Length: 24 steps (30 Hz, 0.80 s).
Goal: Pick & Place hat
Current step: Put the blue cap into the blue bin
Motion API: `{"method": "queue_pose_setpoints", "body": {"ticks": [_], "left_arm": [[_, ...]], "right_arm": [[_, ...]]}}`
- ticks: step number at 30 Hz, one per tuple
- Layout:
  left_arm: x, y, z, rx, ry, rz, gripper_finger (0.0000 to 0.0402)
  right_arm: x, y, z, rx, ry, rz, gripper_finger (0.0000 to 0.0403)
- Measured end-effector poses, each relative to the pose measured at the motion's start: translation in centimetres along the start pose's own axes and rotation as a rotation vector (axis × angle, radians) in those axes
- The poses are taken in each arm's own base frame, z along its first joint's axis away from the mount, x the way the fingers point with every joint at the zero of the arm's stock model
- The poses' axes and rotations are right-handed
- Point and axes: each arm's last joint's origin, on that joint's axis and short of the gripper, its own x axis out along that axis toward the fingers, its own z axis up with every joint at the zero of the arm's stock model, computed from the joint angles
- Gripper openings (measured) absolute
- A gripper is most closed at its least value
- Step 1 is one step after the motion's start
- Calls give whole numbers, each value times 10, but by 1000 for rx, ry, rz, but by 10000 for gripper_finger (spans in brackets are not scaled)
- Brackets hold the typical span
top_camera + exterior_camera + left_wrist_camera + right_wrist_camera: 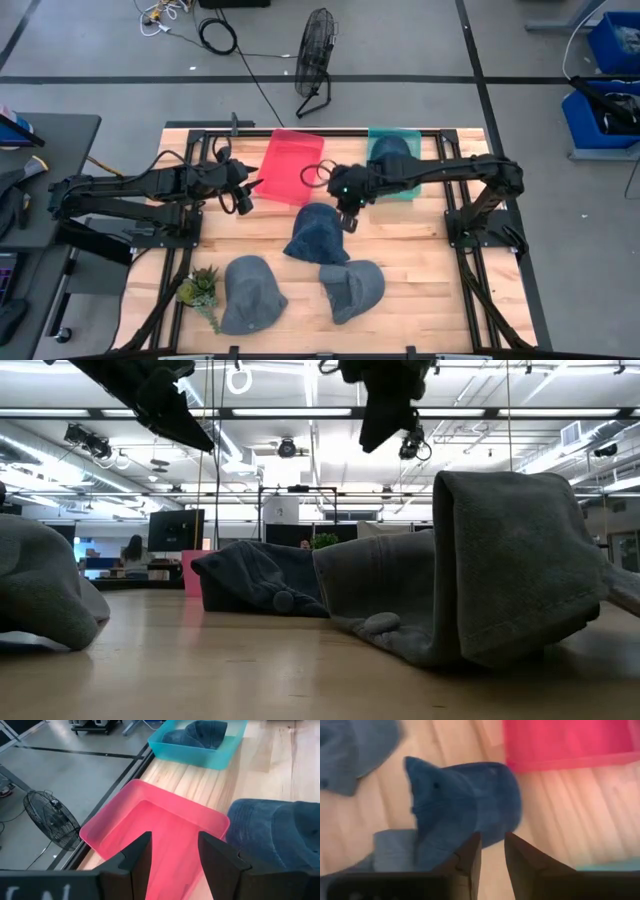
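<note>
A dark blue hat (315, 235) lies on its brim in the middle of the table; it also shows in the right wrist view (465, 805) and the left wrist view (280, 830). Two grey hats (250, 292) (352, 290) lie nearer the near edge. Another blue hat (205, 730) sits in the teal bin (395, 160). My right gripper (348, 215) (492, 845) hangs above the dark blue hat's right side, open by a narrow gap, well above the table in the low view (385, 410). My left gripper (245, 195) (172, 845) is open beside the red bin (150, 825).
The red bin (290, 165) and the teal bin stand side by side at the table's far edge. A small potted plant (200, 290) sits near the left near corner. A floor fan (317, 60) stands beyond the far edge. Bare wood lies right of the hats.
</note>
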Motion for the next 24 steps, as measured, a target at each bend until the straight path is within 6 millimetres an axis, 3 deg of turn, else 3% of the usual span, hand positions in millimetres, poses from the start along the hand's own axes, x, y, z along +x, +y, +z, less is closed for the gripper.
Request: {"method": "queue_pose_setpoints", "body": {"ticks": [10, 15, 24], "left_arm": [[0, 0, -2, -12, 18, -1, 165], [0, 0, -2, -10, 22, -1, 165], [0, 0, -3, -7, 27, 0, 165]], "right_arm": [[21, 26, -2, 10, 8, 30, 165], [56, 36, -1, 46, 27, -13, 192], [125, 40, -11, 76, 148, -112, 196]]}}
